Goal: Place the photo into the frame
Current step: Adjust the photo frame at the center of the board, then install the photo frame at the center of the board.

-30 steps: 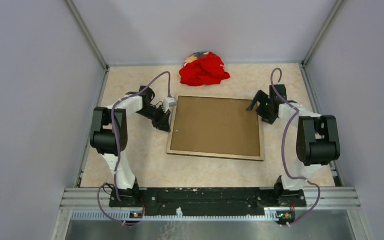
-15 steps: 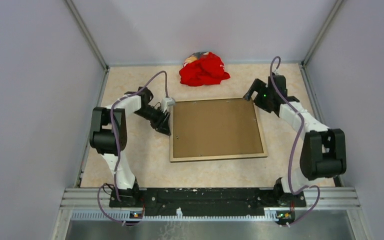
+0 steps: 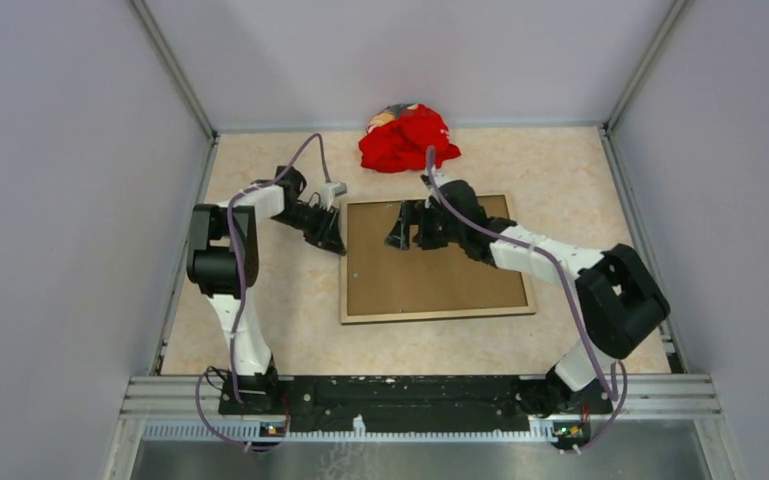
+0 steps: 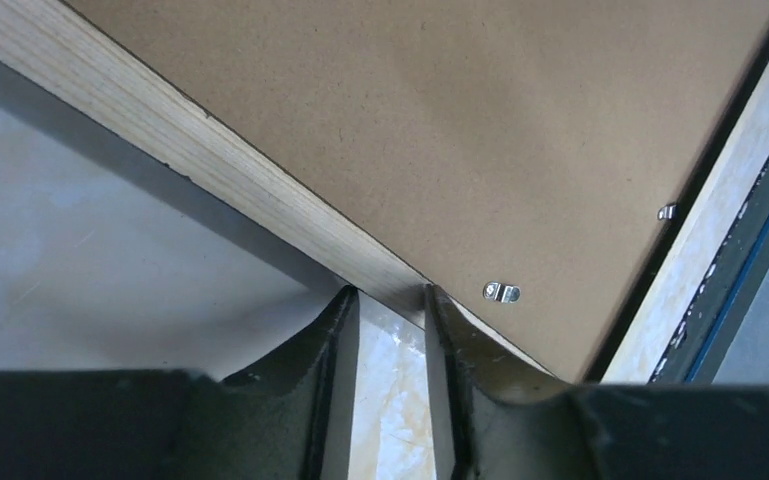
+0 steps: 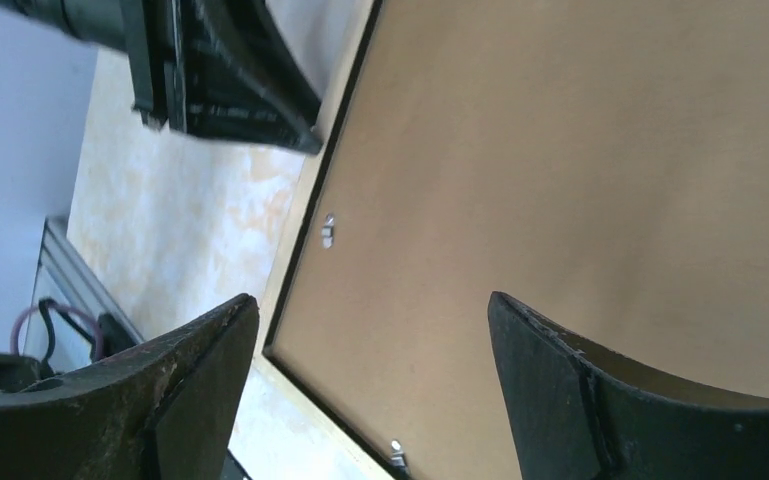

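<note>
- Left end effector (image 4: 388, 305): fingers narrowly parted, frame left rail between them, tips near its middle.
- Frame: flat on tabletop (image 3: 280, 300), centre, pale back up, brown backing sheet (image 3: 440, 280) inside.
- Right end effector (image 5: 370, 300): wide open, empty, above backing sheet's far-left part.
- Red cloth (image 3: 408, 140): beyond frame.

The frame (image 3: 438, 314) lies flat on the table (image 3: 280, 330), pale wooden back up, brown backing board (image 3: 430, 270) inside.

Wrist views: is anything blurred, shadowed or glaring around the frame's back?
Left wrist: the frame's wood edge and a metal clip are sharp, soft shadow beside it, left fingers dark. Right wrist: backing board evenly lit, right fingers dark silhouettes. No glare in either.
</note>
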{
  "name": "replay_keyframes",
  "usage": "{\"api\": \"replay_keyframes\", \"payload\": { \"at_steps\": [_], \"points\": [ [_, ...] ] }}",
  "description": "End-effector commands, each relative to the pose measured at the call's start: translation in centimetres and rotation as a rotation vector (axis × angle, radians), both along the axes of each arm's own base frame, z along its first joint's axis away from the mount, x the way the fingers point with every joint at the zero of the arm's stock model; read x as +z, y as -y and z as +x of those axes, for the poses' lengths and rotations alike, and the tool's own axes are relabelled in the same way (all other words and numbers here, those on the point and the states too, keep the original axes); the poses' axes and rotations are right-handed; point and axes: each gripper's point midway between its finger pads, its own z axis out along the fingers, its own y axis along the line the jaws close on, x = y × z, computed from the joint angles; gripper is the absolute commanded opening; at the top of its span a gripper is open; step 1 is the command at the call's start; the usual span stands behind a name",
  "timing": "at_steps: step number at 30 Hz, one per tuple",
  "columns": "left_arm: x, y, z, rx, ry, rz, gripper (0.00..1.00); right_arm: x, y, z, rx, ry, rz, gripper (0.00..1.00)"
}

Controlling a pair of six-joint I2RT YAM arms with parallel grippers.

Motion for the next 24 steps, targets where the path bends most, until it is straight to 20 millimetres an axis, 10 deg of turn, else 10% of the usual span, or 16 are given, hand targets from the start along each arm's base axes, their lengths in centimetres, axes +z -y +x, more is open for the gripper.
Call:
{"api": "replay_keyframes", "payload": {
  "at_steps": [1, 12, 24],
  "points": [
    [0.2, 0.1, 1.4, 0.022, 0.041, 0.009, 0.29, 0.1, -4.7, -1.1, 0.125, 0.024, 0.094, 0.83],
    [-0.8, -0.2, 1.1, 0.029, 0.024, 0.026, 0.13, -4.5, -11.5, -3.2, 0.27, -0.052, 0.108, 0.75],
    [-1.3, -0.5, 1.0, 0.036, 0.023, 0.049, 0.13, -6.2, -14.3, -4.0, 0.326, -0.108, 0.124, 0.72]
  ]
}}
